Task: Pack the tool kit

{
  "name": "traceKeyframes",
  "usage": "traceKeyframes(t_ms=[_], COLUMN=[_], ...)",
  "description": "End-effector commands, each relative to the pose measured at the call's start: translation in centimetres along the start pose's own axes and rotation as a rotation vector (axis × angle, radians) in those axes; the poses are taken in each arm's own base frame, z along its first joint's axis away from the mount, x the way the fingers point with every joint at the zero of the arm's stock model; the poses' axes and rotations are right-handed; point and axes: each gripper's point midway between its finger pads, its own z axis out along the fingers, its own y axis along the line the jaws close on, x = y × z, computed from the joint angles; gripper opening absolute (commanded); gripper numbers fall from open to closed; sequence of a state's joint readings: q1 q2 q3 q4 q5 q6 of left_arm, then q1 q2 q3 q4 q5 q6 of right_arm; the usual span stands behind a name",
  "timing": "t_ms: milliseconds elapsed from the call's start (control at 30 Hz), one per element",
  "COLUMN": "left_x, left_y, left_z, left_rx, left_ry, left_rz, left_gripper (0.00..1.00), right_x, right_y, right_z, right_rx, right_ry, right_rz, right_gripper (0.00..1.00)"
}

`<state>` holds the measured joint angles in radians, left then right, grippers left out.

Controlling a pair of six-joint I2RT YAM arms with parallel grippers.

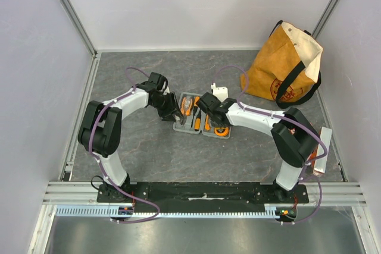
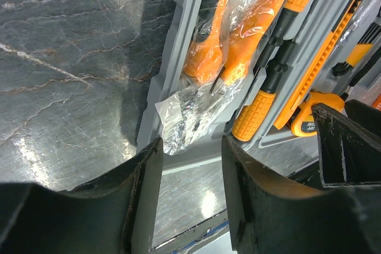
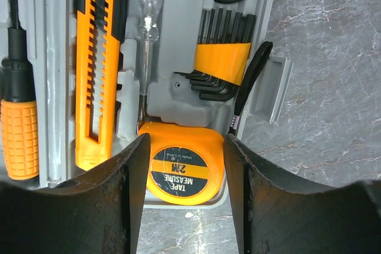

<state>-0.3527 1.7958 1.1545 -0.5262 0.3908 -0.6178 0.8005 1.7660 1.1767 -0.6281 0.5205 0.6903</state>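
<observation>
The tool kit lies open on the grey table between both arms, its grey case holding orange-and-black tools. My left gripper hovers open at the case's left near corner, nothing between its fingers; plastic-wrapped pliers and a screwdriver lie just ahead. My right gripper stands open with a finger on either side of the orange tape measure, which sits in its corner slot. Whether the pads touch it I cannot tell. A utility knife and hex keys lie beyond.
A tan canvas bag with black straps stands at the back right. A grey bar lies by the right wall. Walls enclose the table on three sides.
</observation>
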Motion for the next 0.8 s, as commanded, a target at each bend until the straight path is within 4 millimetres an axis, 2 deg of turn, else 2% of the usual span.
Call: traceKeyframes(t_ms=[0,400,633,767], left_x=[0.2,0.0,-0.1,-0.1], left_y=[1.7,1.5,1.5,1.4], left_z=[0.8,0.9,0.8,0.9], left_rx=[-0.068,-0.064,-0.061,-0.058], left_ry=[0.011,0.016,0.014,0.016], left_rz=[-0.048,-0.05,-0.049,-0.048], left_gripper=[0.5,0.49,0.48,0.48], right_x=[2.4,3.2,3.3,3.9], right_y=[-0.3,-0.9,-1.2,-1.3], right_z=[0.8,0.0,-1.3,-1.2], right_rx=[0.015,-0.007,-0.036,-0.045], right_ry=[0.089,0.092,0.073,0.085], right_rz=[-0.044,-0.004,0.027,0.021], right_gripper=[0.58,0.59,0.55,0.51])
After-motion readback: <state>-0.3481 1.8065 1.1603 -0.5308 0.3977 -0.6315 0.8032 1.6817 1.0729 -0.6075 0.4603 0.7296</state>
